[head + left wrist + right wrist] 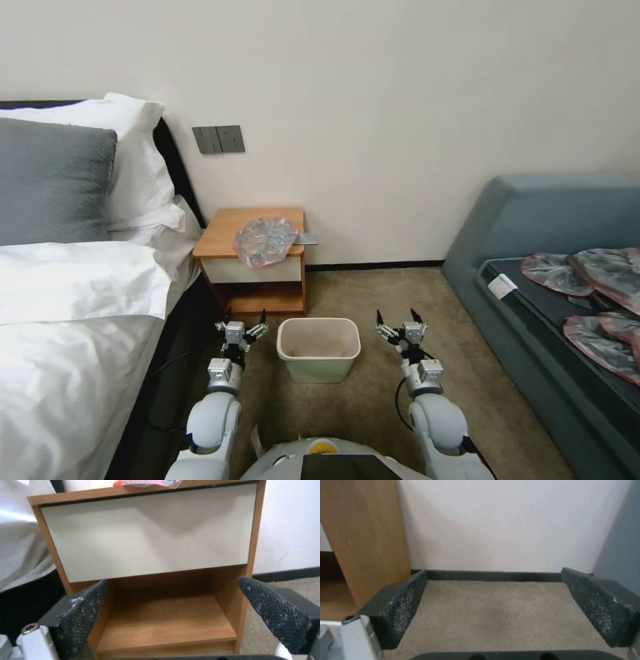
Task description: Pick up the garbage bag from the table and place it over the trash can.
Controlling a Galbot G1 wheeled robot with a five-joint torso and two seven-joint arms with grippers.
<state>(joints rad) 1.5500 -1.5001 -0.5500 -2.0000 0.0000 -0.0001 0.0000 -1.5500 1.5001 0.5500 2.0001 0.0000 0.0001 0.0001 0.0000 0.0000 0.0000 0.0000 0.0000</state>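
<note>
The garbage bag (264,241), crinkly grey plastic with a pinkish-red rim, lies crumpled on the table (223,230), hanging a little over its front edge. In the left wrist view a strip of the garbage bag (146,482) peeks over the table (150,532) above the white drawer front. The trash can (319,348) stands on the carpet in front of the table, unlined. My left gripper (244,319) hovers open to the left of the trash can, facing the table's low shelf. To the can's right, my right gripper (399,318) is open over bare carpet.
A bed (73,313) with white linen and a grey pillow lies close on the left. A blue-grey sofa (553,280) on the right holds several more crumpled bags (593,273). A flat grey object (307,239) juts from the table's right edge. Carpet between table and sofa is free.
</note>
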